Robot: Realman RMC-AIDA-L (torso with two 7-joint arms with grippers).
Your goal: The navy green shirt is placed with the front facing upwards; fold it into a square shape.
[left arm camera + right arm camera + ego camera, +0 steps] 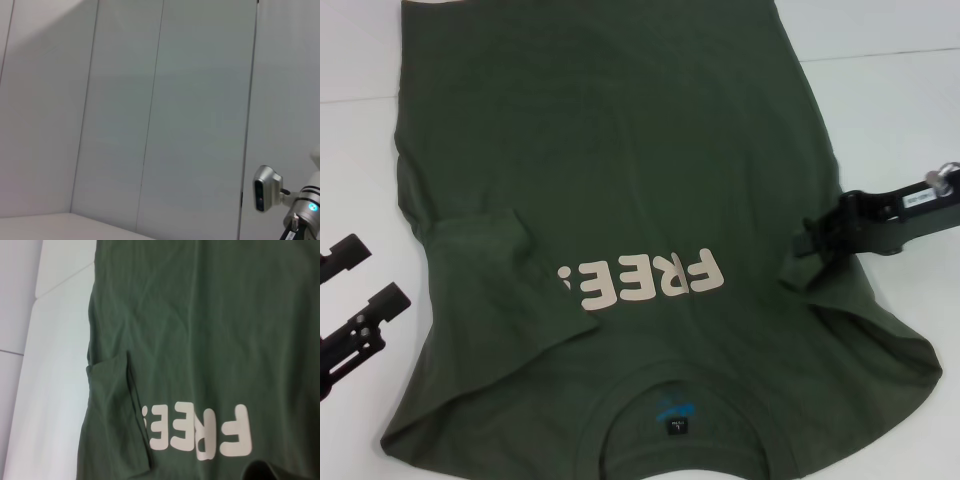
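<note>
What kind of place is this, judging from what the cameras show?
Probably a lab or test room, not a home. A green shirt lies spread on a plain white table, bare grey wall panels stand behind, and the right hand is at the shirt's edge, while the left hand waits beside it.

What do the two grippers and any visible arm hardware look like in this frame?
The left gripper is matte black, with two flat angular fingers showing small screws. The right gripper is also black and blocky, carrying a white label and a silver metal fitting behind it. The left wrist view shows a silver-grey arm joint with a glowing blue light.
</note>
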